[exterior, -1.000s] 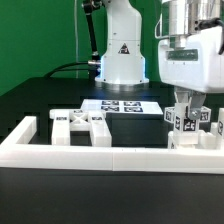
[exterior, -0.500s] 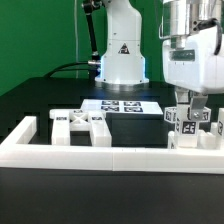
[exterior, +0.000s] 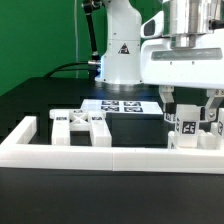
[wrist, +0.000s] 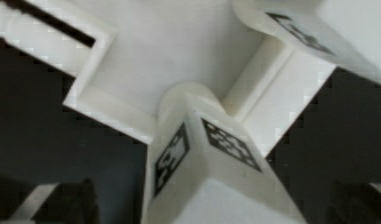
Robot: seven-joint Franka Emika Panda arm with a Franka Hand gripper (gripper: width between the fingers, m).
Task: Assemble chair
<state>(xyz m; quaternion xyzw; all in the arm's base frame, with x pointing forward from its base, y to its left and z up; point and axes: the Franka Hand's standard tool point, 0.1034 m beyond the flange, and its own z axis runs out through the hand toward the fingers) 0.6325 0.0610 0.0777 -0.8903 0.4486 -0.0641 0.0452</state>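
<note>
A white chair piece with square tags (exterior: pixel 190 128) stands at the exterior view's right, against the long white border frame (exterior: pixel 110 155). My gripper (exterior: pixel 192 108) hangs straight over it, one finger (exterior: pixel 168 102) on each side with a gap to the piece, so it looks open. The wrist view shows the same piece very close and blurred: a tagged upright post (wrist: pixel 205 150) on a flat white part (wrist: pixel 160 50). My gripper (wrist: pixel 205 208) shows there only as dark shapes at the corners. Another tagged chair piece (exterior: pixel 80 125) lies at the exterior view's left.
The marker board (exterior: pixel 122 104) lies flat behind the pieces, in front of the arm's white base (exterior: pixel 122 60). The border frame turns back at the left and runs along the near side. A green wall stands behind the black table.
The hand has turned about its upright axis above the right piece, so its wide side now faces the exterior camera and the fingers show farther apart. The right piece has moved down slightly; the others have not moved.
</note>
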